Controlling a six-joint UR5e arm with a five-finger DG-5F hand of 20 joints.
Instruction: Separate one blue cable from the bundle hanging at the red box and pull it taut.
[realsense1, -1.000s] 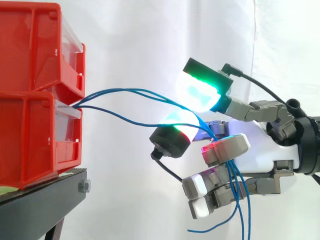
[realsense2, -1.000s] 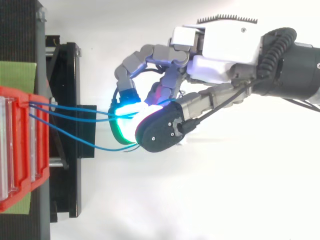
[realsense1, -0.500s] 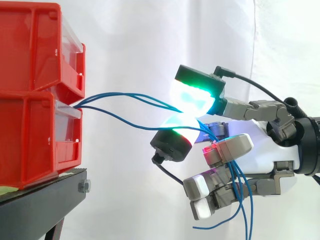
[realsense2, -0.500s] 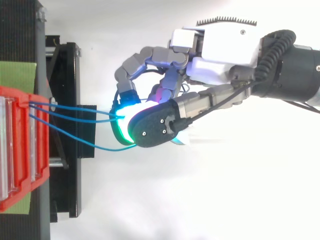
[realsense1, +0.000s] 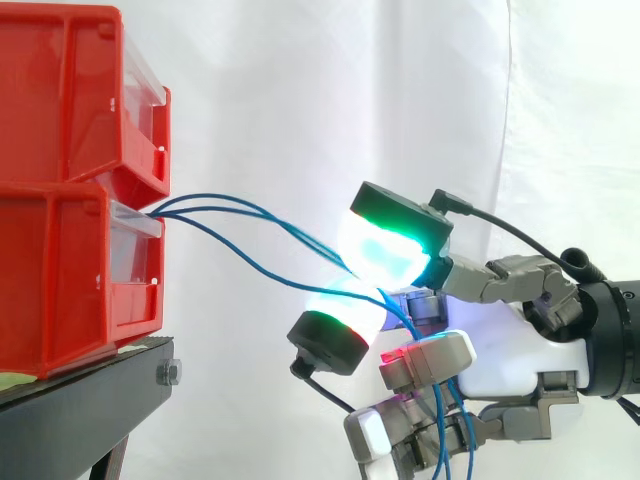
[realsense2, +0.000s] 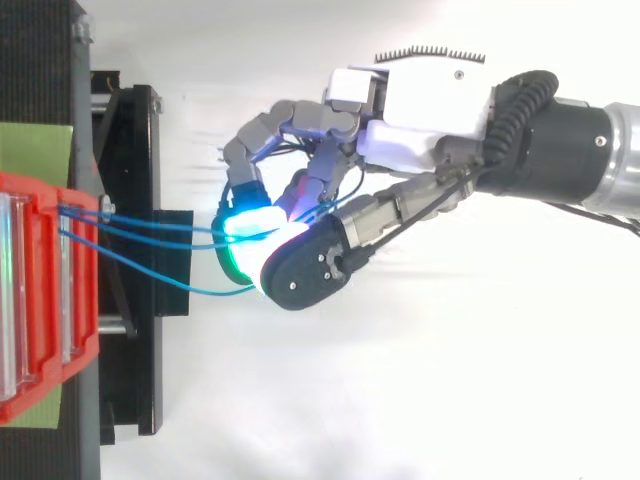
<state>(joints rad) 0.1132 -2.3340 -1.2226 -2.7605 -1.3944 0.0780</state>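
Note:
Several thin blue cables leave the gap between the stacked red bins and slope down to the right into my hand. Two of them pass between a green-cyan glowing fingertip above and a white glowing pad below, which press together on them. A third cable sags lower and curves in under the hand. Behind the pinch the cables' loose ends drop through the lower curled fingers. The hand hangs right of the bins, a little below the cables' exit.
The red bins rest on a black stand at the left. A white curtain forms the backdrop. The arm comes in from the right.
The hand has dropped lower and shifted slightly toward the bins, keeping its pinch. The cables now slope down from the bins instead of running nearly level.

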